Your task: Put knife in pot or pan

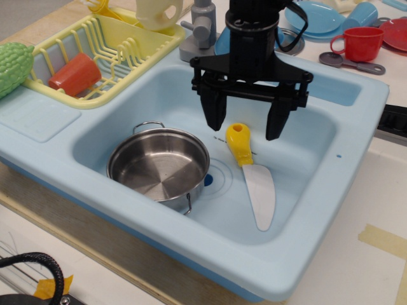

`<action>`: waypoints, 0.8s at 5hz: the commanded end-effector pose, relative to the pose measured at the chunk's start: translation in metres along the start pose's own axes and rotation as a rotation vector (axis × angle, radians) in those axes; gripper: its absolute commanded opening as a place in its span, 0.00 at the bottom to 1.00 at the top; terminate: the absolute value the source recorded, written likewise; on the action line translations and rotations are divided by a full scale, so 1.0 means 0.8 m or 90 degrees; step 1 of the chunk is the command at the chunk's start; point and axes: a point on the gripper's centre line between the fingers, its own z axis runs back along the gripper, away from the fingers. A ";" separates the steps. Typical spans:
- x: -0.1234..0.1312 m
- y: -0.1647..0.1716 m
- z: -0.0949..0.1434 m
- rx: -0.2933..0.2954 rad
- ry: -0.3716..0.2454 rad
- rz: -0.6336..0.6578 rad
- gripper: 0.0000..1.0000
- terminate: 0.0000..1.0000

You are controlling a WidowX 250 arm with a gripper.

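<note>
The knife point(252, 171) lies flat on the floor of the light-blue sink point(159, 95), its yellow handle pointing to the back and its white blade to the front right. The steel pot point(159, 166) stands empty in the sink's left part, its rim close to the knife handle. My black gripper point(245, 127) hangs open and empty just above the handle end, one finger point(215, 114) to its left and one finger point(277, 122) to its right.
A yellow dish rack point(105, 47) with an orange cup point(75, 73) sits at the back left, beside a green corn toy point(13, 63). A grey faucet point(198, 32) stands behind the sink. A red cup point(359, 43), blue plates point(318, 19) and a grey spoon point(350, 62) lie at the back right.
</note>
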 end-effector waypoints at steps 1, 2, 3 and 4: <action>0.012 0.005 -0.006 -0.020 -0.005 0.001 1.00 0.00; 0.019 0.008 -0.015 -0.023 0.009 -0.005 1.00 0.00; 0.020 0.010 -0.024 -0.033 0.016 -0.003 1.00 0.00; 0.021 0.012 -0.036 -0.046 0.023 -0.006 1.00 0.00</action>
